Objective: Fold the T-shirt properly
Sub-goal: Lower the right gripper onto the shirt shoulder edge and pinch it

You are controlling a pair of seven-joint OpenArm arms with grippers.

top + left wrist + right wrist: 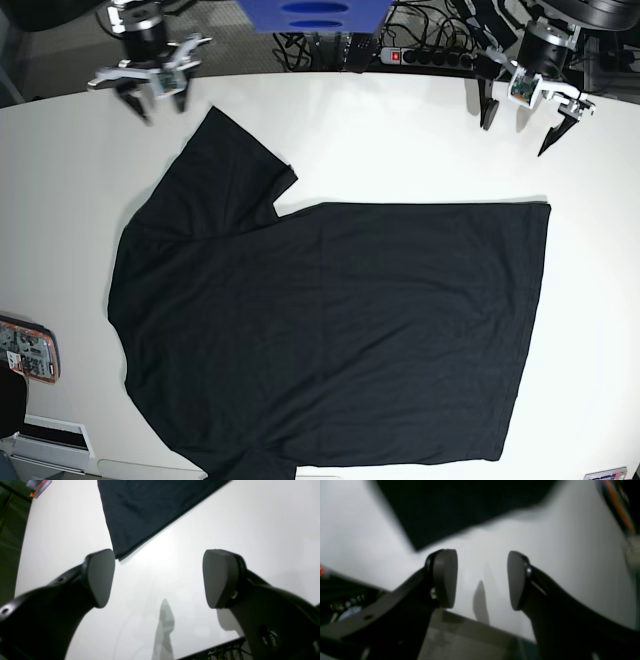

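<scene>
While the left wrist view looks down past the left gripper (158, 578), its jaws spread wide and empty, one corner of the T-shirt (140, 512) lies flat on the white table (250, 530) just ahead. From the right wrist view, the right gripper (482, 580) is parted, holding nothing, dark cloth beyond. Seen from the base, one T-shirt (330, 330) lies spread flat; soft, light and limp, it is probably best pinched at hem corners or sleeve. Two grippers, one shirt.

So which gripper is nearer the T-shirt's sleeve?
Right. The right gripper hangs open just beyond the sleeve tip of the T-shirt. The left gripper is open past the hem corner, at the opposite end, far from that sleeve.
</scene>
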